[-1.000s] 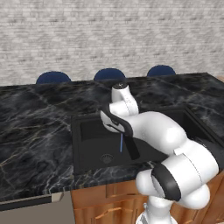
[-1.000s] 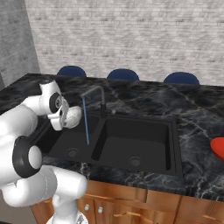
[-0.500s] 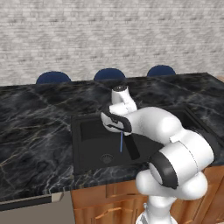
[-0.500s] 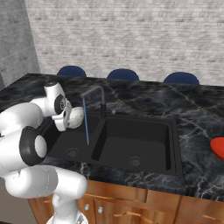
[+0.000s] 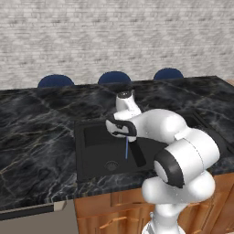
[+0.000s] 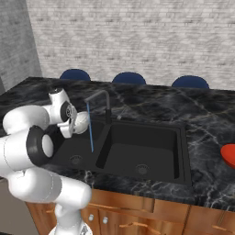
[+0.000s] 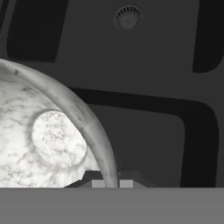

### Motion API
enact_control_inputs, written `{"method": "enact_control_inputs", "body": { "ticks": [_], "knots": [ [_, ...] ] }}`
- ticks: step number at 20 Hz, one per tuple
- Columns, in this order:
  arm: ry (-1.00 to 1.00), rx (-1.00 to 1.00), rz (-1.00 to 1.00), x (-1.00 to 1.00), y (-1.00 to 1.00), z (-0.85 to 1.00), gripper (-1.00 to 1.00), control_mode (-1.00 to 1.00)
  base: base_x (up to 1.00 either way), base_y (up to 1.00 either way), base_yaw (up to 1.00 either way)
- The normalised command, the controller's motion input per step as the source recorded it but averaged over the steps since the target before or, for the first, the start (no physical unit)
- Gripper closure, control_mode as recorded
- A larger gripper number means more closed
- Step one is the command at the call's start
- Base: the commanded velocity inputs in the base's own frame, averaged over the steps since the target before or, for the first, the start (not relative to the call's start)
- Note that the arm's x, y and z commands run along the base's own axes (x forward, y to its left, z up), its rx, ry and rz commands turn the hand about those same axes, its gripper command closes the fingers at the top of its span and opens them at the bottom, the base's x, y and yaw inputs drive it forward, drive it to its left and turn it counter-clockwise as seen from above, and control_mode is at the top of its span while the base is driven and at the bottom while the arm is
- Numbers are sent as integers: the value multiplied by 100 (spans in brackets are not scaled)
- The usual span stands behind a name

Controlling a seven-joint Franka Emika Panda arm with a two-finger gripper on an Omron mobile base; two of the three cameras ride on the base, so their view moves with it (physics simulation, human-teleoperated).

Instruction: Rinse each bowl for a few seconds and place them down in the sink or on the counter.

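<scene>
The white bowl [image 7: 48, 140] takes up the left of the hand view, its grey-speckled inside turned toward the camera (the flat round bottom shows paler than the walls). Its rim curves down between the two dark finger tips of the gripper [image 7: 110, 180], clamped there. Behind lies the matte black sink [image 7: 148, 118], a round drain [image 7: 128, 16] at the top.

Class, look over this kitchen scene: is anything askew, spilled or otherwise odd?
Little stands out. Water runs from the faucet into the sink, and the gripper holds the bowl beside the stream, not under it.
</scene>
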Motion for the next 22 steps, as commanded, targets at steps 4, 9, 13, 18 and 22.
{"method": "enact_control_inputs", "body": {
  "ticks": [4,9,13,18,22],
  "knots": [
    [-2,0,0,32,0,-23,100,-100,0,0,0],
    [-3,0,0,28,0,-19,100,-100,0,0,0],
    [-6,0,2,-8,5,-9,100,-100,0,0,0],
    [-7,0,1,-38,41,-16,100,-100,0,0,0],
    [-1,0,2,-25,44,1,100,-100,0,0,0]
  ]
}}
